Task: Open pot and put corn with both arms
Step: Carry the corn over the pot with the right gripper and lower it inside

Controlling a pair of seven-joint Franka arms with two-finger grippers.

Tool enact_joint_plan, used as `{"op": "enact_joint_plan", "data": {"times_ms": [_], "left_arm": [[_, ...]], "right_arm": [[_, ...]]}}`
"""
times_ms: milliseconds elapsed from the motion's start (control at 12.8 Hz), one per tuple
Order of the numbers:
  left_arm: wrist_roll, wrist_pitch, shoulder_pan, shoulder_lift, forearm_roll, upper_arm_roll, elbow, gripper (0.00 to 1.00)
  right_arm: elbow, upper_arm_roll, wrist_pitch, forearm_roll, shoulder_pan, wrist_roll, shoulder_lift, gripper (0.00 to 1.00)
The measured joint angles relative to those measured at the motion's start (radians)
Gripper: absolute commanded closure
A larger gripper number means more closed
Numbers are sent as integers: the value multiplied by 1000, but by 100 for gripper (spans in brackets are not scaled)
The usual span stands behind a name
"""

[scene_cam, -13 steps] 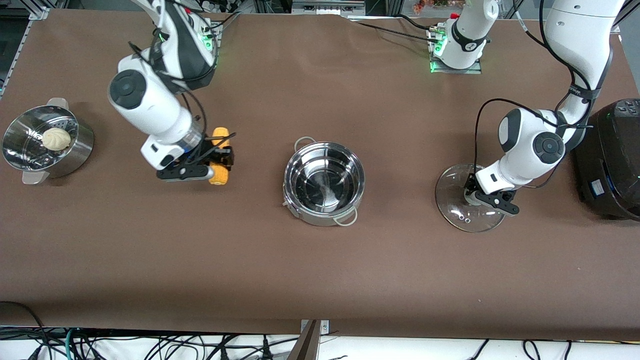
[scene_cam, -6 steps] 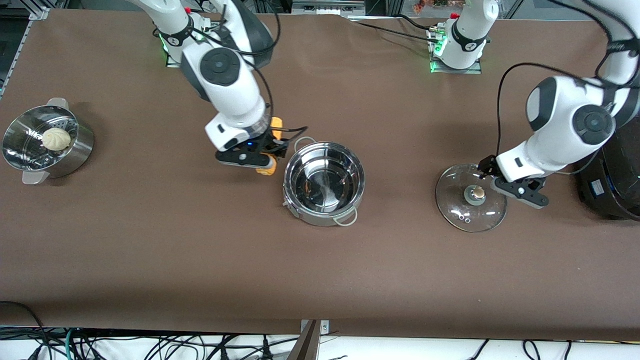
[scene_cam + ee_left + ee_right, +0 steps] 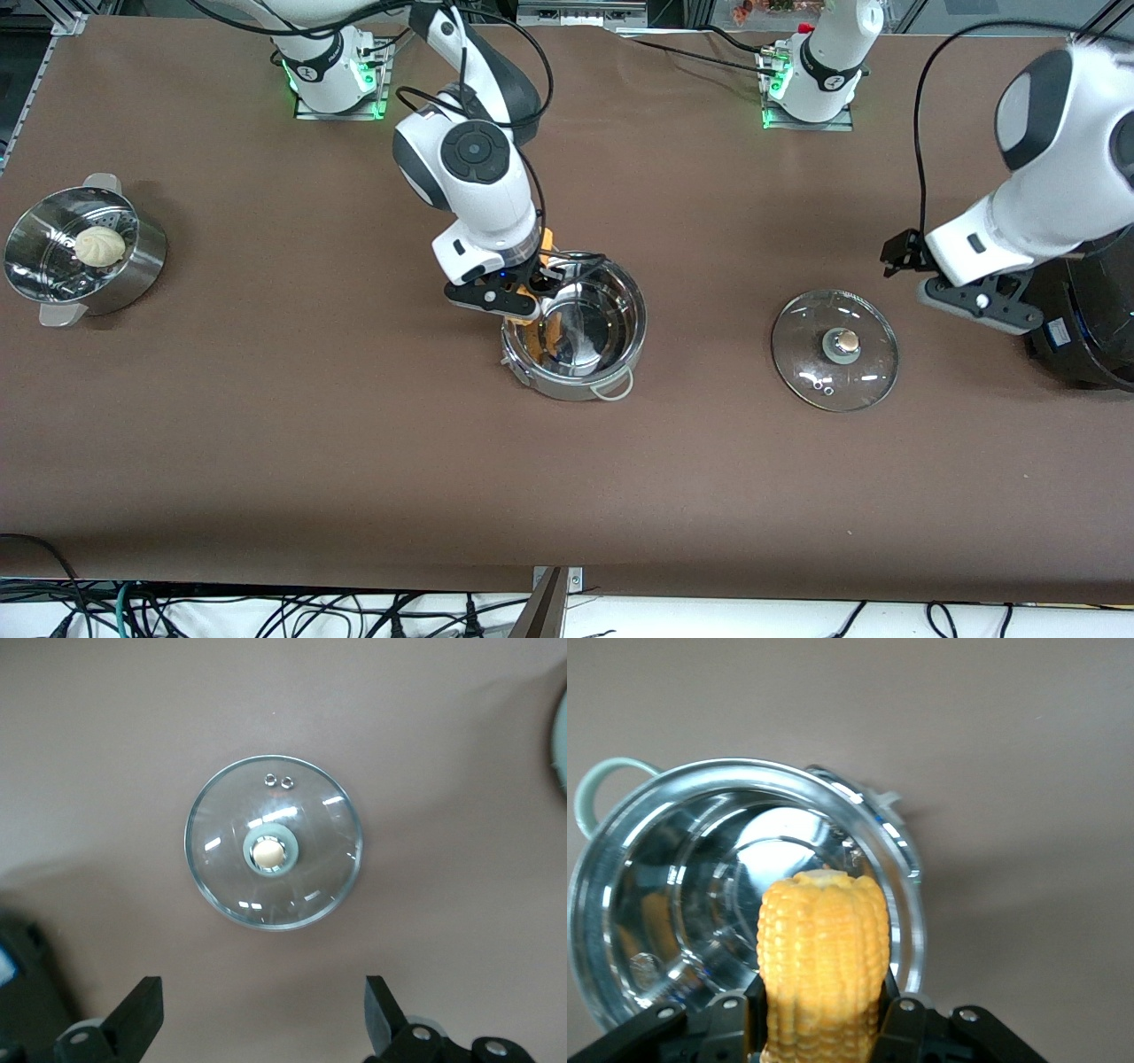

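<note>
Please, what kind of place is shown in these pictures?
Probably a robotics lab set up as a mock kitchen: a brown-covered table carries a pot, its lid and a steamer, with loose cables along its edge.

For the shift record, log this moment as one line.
right gripper: shut on corn, over pot | left gripper: open, above lid on table

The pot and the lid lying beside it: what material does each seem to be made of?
The pot looks like polished steel: its inside mirrors light and the corn. The lid looks like clear glass, since the brown table shows through it, with a wooden-looking knob.
</note>
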Motion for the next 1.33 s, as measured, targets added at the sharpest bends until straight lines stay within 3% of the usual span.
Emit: {"op": "enact_joint_plan", "data": {"times_ms": [156, 390, 702, 780, 859, 937, 1093, 1249, 1327], "left_arm": [[-66, -108, -2, -30, 0, -16, 95, 0], [-89, -151, 1, -42, -10, -5, 186, 0], [-90, -151, -107, -46, -29, 159, 212, 0], [-93, -151, -124, -46, -29, 173, 212, 0], [-99, -151, -133, -46, -29, 177, 212, 0], [-111, -153, -138, -45, -29, 176, 211, 0], [-139, -164, -140, -39, -29, 177, 202, 0], [-152, -166, -140, -25, -29, 177, 196, 0], [-158, -166, -140, -18, -29, 177, 195, 0]], "right_arm": [[81, -1, 0, -2, 27, 34, 63, 92], [165, -4, 2, -30, 51, 54, 142, 92], [193, -8, 56, -50, 53, 61, 209, 91], [194, -9, 71, -56, 53, 61, 222, 88], [194, -9, 80, -68, 53, 61, 232, 82], [194, -9, 85, -77, 53, 61, 240, 67], [195, -10, 87, -81, 53, 61, 245, 25], [196, -10, 87, -84, 53, 61, 245, 20], [196, -10, 87, -86, 53, 61, 245, 13]]}}
